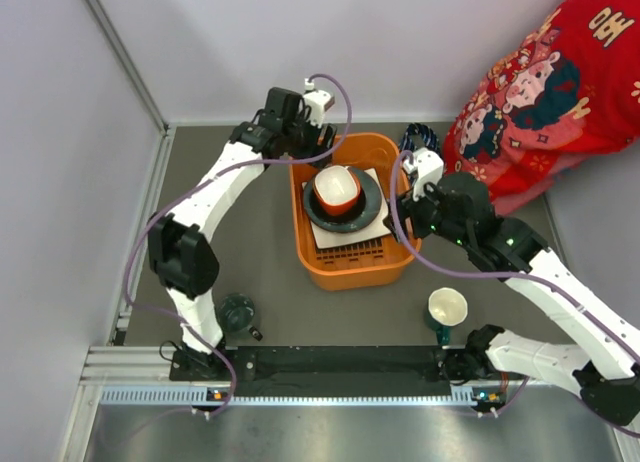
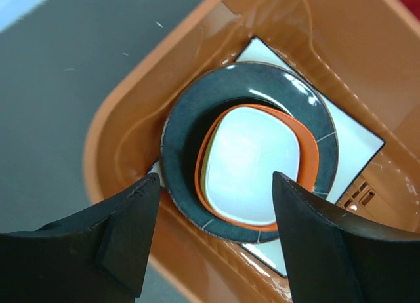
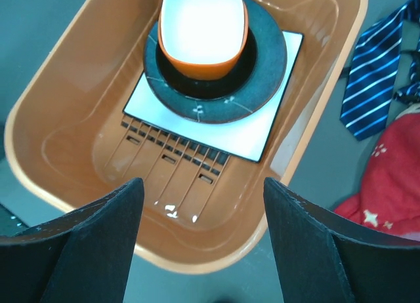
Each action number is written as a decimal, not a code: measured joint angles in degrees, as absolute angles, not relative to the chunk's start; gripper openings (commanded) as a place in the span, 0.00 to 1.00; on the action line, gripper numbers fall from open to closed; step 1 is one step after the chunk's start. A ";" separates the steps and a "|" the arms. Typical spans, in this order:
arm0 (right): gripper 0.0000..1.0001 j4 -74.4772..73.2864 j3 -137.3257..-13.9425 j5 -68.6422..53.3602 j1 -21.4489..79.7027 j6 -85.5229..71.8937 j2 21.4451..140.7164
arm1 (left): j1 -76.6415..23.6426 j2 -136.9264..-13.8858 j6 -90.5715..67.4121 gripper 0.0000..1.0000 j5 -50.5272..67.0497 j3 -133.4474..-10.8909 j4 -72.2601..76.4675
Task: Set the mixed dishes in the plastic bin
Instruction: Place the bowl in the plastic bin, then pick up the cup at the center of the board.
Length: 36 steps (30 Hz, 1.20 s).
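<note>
Top external: orange white-lined bowl (image 1: 337, 189) rests stacked in the orange rectangular plastic bin (image 1: 350, 273). Both the left gripper (image 2: 215, 178) and right gripper (image 3: 203, 185) gape empty; the cream mug (image 1: 446, 307) probably needs grasping next.

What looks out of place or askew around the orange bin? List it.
A striped blue necktie lies bunched beside the orange plastic bin, odd among dishes. Inside, the white square plate sits skewed to the walls, and the orange bowl rests off-centre on the round blue-grey plate. Nothing looks spilled or broken.
</note>
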<state>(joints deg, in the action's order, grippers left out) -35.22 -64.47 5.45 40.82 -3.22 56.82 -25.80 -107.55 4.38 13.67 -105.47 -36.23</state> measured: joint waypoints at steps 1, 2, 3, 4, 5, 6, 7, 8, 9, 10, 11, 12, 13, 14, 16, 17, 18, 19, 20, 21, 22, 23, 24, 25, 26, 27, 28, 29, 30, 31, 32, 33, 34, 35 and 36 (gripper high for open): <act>0.72 -35.75 -64.47 5.30 40.82 -3.84 56.38 | -25.80 -106.24 3.95 0.75 13.02 -105.03 -36.12; 0.72 -36.18 -64.47 5.02 40.80 -4.62 55.99 | -25.80 -104.44 3.20 0.75 12.08 -104.38 -35.86; 0.72 -36.53 -64.38 4.69 40.80 -5.69 55.51 | -25.80 -102.65 2.52 0.75 11.18 -103.83 -35.81; 0.72 -36.60 -64.03 4.38 40.80 -6.79 54.94 | -25.80 -100.86 1.72 0.75 10.15 -103.39 -35.79; 0.72 -36.77 -63.57 4.19 40.82 -8.10 54.30 | -25.80 -99.09 0.95 0.75 9.21 -102.89 -35.55; 0.71 -37.08 -62.98 4.21 40.82 -9.45 53.74 | -25.80 -97.27 0.05 0.75 8.23 -102.08 -35.31; 0.71 -37.56 -62.50 4.64 40.88 -11.09 53.23 | -25.80 -95.37 -0.64 0.75 7.42 -101.01 -35.00; 0.71 -38.22 -62.17 5.21 41.12 -12.40 52.93 | -25.80 -93.86 -1.37 0.75 6.81 -99.90 -34.74; 0.71 -39.33 -61.84 6.44 41.52 -14.33 52.73 | -25.80 -91.92 -2.13 0.75 6.07 -98.08 -34.24; 0.71 -40.42 -61.65 7.40 41.87 -15.94 52.71 | -25.80 -89.95 -3.03 0.75 5.28 -96.20 -34.17; 0.71 -41.12 -61.49 8.40 42.37 -17.17 52.71 | -25.80 -88.16 -3.77 0.75 4.47 -94.15 -34.09; 0.71 -42.54 -61.49 10.07 43.40 -18.79 52.77 | -25.80 -86.43 -4.64 0.75 3.75 -91.98 -33.95; 0.71 -43.90 -61.47 11.49 44.53 -20.45 52.95 | -25.80 -84.97 -5.32 0.75 2.96 -90.21 -34.11; 0.71 -45.08 -61.45 12.99 46.22 -22.15 53.12 | -25.80 -83.57 -6.20 0.75 1.98 -88.25 -34.11; 0.71 -47.13 -61.10 15.70 49.76 -25.50 53.67 | -25.80 -80.88 -7.75 0.75 0.45 -84.82 -34.70; 0.71 -47.90 -60.82 16.62 51.16 -26.85 53.89 | -25.80 -79.61 -8.54 0.74 -0.23 -83.26 -34.83; 0.71 -48.99 -60.29 18.26 53.28 -28.95 54.15 | -25.80 -78.30 -9.23 0.74 -1.04 -81.89 -35.09; 0.71 -49.78 -59.90 19.18 54.68 -30.48 54.30 | -25.80 -77.17 -9.76 0.74 -1.52 -80.97 -35.40; 0.71 -51.11 -59.24 20.36 56.53 -32.73 54.41 | -25.80 -75.57 -10.50 0.74 -2.46 -79.61 -35.70; 0.71 -52.05 -58.87 21.23 57.74 -34.22 54.41 | -25.80 -73.95 -11.05 0.73 -3.07 -78.52 -36.36; 0.71 -53.43 -58.46 22.41 58.92 -36.27 54.41 | -25.80 -72.64 -11.53 0.73 -3.57 -77.80 -36.97; 0.71 -54.72 -57.98 23.38 59.94 -38.24 54.39 | -25.80 -70.81 -12.19 0.73 -4.14 -76.64 -37.28; 0.71 -55.92 -57.58 24.25 60.73 -40.01 54.37 | -25.80 -69.10 -12.64 0.73 -4.54 -75.57 -37.63; 0.70 -57.21 -57.17 25.12 61.39 -42.00 54.35 | -25.80 -67.77 -13.15 0.73 -4.78 -74.74 -37.93; 0.70 -58.15 -56.80 25.80 61.84 -43.53 54.17 | -25.80 -66.32 -13.63 0.73 -5.06 -73.71 -38.26; 0.69 -59.29 -56.21 26.44 62.26 -45.34 53.80 | -25.80 -64.77 -14.09 0.73 -5.34 -72.47 -38.39; 0.67 -60.58 -55.79 26.94 62.59 -47.03 53.25 | -25.80 -63.59 -14.57 0.73 -5.48 -71.53 -38.70; 0.66 -61.78 -55.42 27.33 62.92 -48.69 52.69 | -25.80 -62.87 -14.94 0.73 -5.54 -70.78 -38.92; 0.65 -62.83 -55.00 27.66 63.18 -50.17 52.03 | -25.80 -62.11 -15.31 0.73 -5.63 -69.82 -39.18; 0.64 -64.07 -54.54 28.03 63.44 -51.94 51.33 | -25.80 -61.56 -15.75 0.72 -5.65 -68.95 -39.53; 0.63 -64.75 -54.26 28.36 63.61 -52.95 50.92 | -25.80 -61.34 -16.08 0.72 -5.65 -68.51 -39.81; 0.63 -65.28 -53.93 28.56 63.77 -54.00 50.59 | -25.80 -61.25 -16.38 0.72 -5.63 -68.16 -40.05; 0.62 -66.02 -53.49 28.80 64.01 -55.16 50.30 | -25.80 -61.23 -16.69 0.72 -5.63 -67.81 -40.51; 0.62 -66.48 -52.90 28.86 64.14 -56.18 50.13 | -25.80 -61.25 -16.91 0.72 -5.63 -67.64 -40.80; 0.61 -66.78 -52.36 28.88 64.27 -57.06 50.00 | -25.80 -61.25 -17.17 0.72 -5.63 -67.37 -41.01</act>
